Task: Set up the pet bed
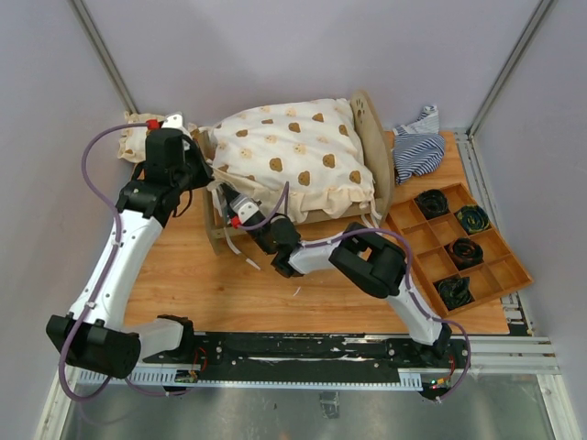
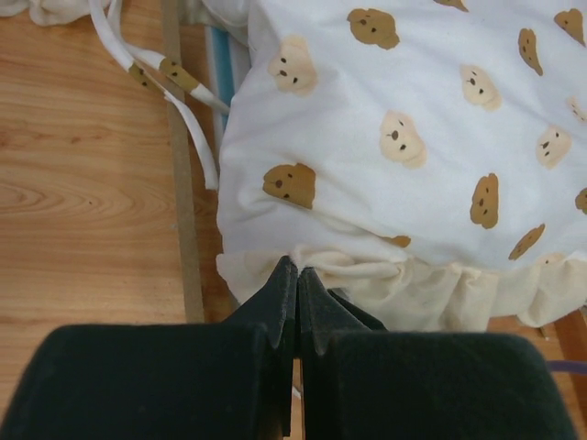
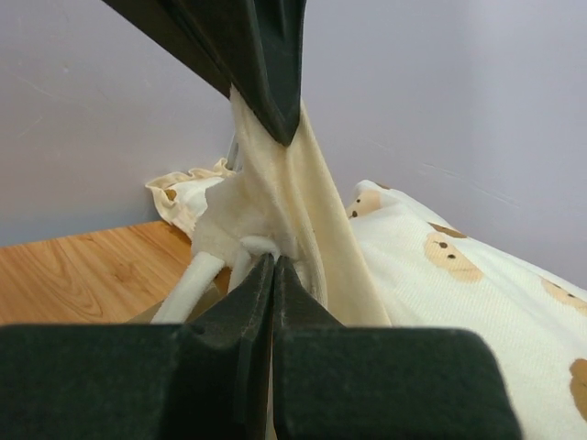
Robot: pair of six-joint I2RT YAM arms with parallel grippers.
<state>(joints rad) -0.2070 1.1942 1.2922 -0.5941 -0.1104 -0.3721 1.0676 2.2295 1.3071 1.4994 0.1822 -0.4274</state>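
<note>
Because the big bear-print cushion lies in the pet bed, which sits at the far middle of the wooden table, the overhead view suggests the remaining job is fastening that cushion at the bed's near-left corner. There the left gripper and right gripper crowd together. A smaller cushion lies just left of the bed, and a striped cloth and a compartmented tray lie to its right. From the left wrist, the fingers are pressed together on the cushion's cream frill just inside the bed's side rail, probably to lift that edge clear. From the right wrist, the frill rises taut into the left fingers, exposing a white tie strap. The right fingers are pressed together at its root and seem to nip it, likely for tying to the bed.
</note>
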